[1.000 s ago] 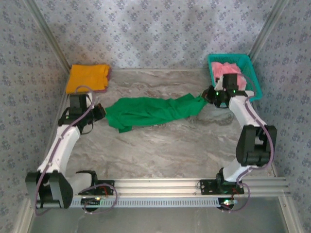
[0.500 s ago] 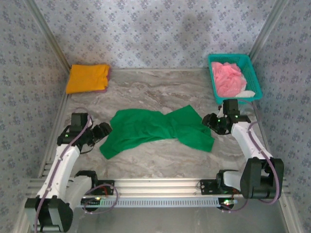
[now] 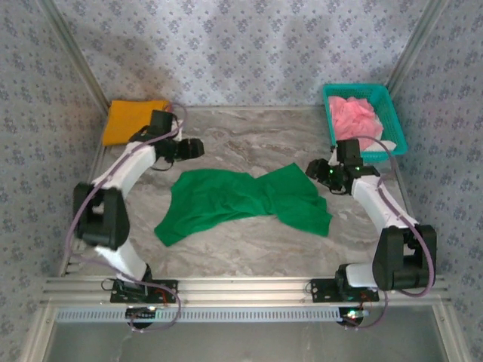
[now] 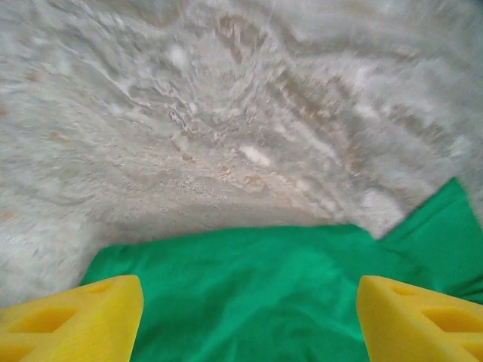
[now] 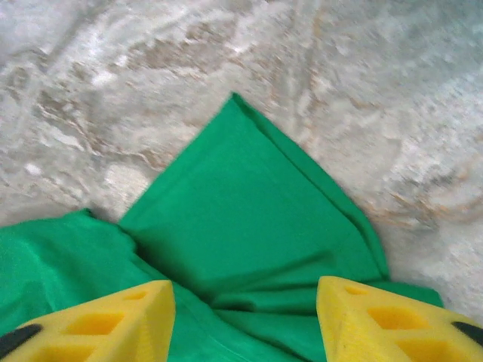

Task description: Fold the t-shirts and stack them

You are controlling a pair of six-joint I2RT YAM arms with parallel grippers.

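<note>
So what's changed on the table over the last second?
Both grippers let go of the green t-shirt, which they had held stretched between them. It now lies rumpled on the table, nearer the arm bases. The left gripper moved above the shirt's far-left edge and the right gripper sits at its right end, both open. The orange-yellow t-shirt and the pink t-shirt in the teal basket stayed put.

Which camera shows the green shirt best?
The top view: the whole green shirt lies rumpled on the table. The left wrist view gives a stretch of its edge; the right wrist view a pointed flap.
</note>
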